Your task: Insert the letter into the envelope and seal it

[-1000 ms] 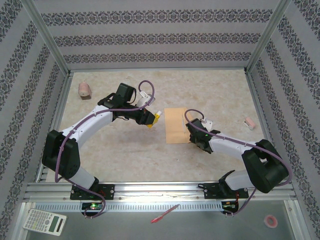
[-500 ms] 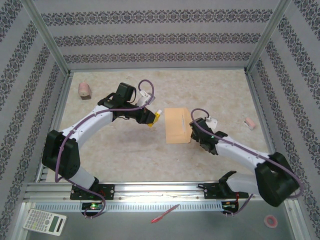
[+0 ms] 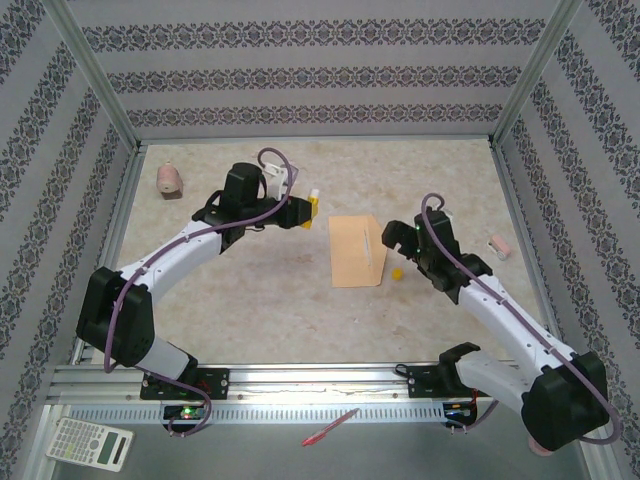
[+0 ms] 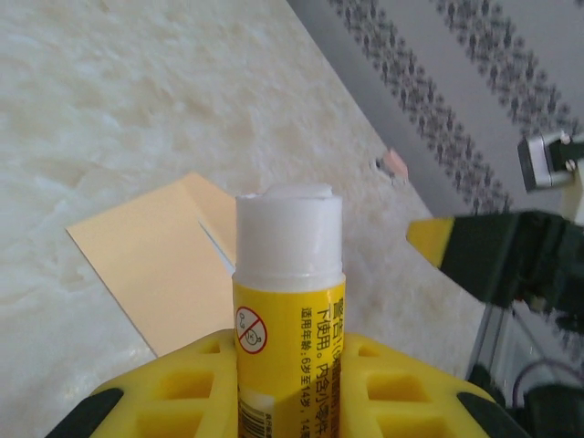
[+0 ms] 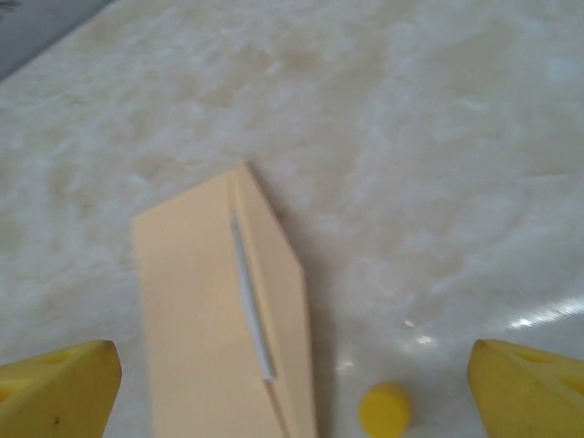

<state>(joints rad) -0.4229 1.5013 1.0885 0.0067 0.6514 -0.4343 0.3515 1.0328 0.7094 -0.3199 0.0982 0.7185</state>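
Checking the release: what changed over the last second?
Right gripper backed off the envelope to the right, jaws now wide open; a yellow cap lies beside the envelope. Left gripper carried the glue stick toward the far side. Envelope stayed put.

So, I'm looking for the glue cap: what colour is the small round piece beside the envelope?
The cap is yellow, clearest in the right wrist view.
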